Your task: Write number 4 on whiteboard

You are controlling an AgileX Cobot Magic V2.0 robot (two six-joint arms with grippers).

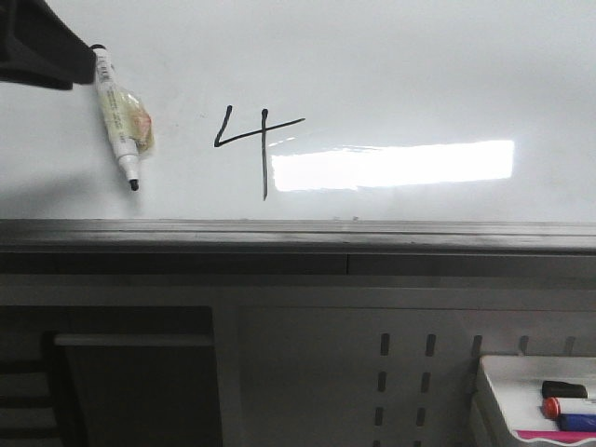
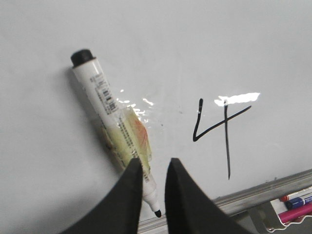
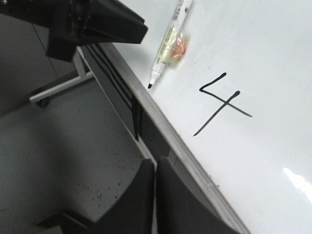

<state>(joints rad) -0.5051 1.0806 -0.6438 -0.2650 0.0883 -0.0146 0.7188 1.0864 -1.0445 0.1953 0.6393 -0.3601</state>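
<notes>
The whiteboard (image 1: 419,74) fills the upper front view, with a thin black number 4 (image 1: 259,140) drawn near its middle. An uncapped white marker (image 1: 119,112) with a yellowish label lies flat on the board left of the 4, tip toward the near edge. My left gripper (image 2: 153,163) hovers open over the marker (image 2: 105,105); the marker's tip shows in the gap between the fingers, which do not clamp it. My right gripper (image 3: 156,161) is shut on nothing, off the board's near edge. From there the 4 (image 3: 222,102) and marker (image 3: 170,41) are in view.
The board's grey metal edge (image 1: 298,233) runs across the front view. Below it are a perforated grey panel (image 1: 326,372) and, at the lower right, a small white tray (image 1: 507,372) holding red, blue and black markers (image 1: 568,407). A bright light patch (image 1: 391,166) reflects beside the 4.
</notes>
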